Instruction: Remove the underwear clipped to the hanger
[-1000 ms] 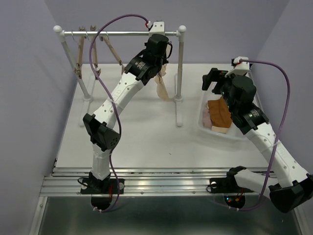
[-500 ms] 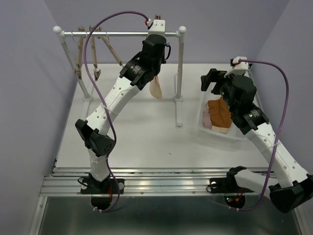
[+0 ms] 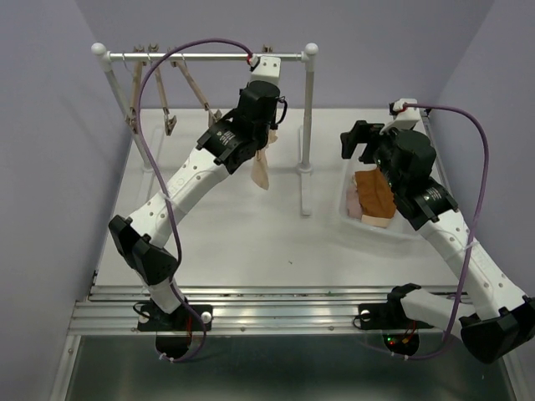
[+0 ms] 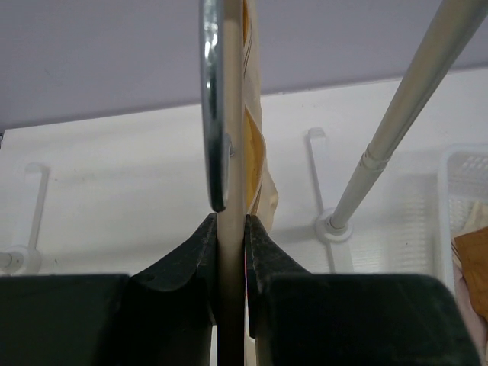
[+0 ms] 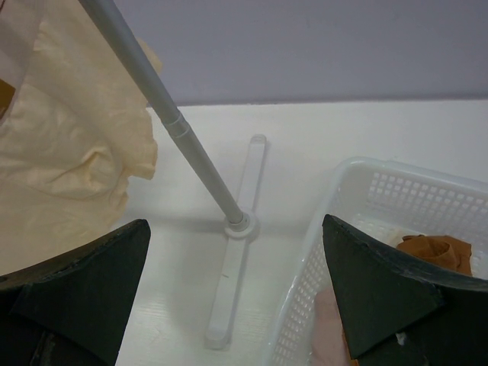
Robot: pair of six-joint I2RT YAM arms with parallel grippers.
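Wood is what my left tool has clamped: its two fingers are pressed flat on either face of the hanger, seen edge-on, with the metal hook lying against it. The beige brief hangs from that hanger spread broad, seen edge-on from the top view, lower end pointing down at the bench without touching it. It sits below the rail, left of the right post, with a visible gap between cloth and post. The bare hangers are close together at the rail's left end.

My right tool has its fingers spread wide, holding nothing, above the left rim of the basket. The rust-brown brief lies in the basket over the pale pink brief.

Against a second ago, the left arm has drawn back from the rail, its elbow swung left, and the beige brief has come away from the post; the right arm barely moved
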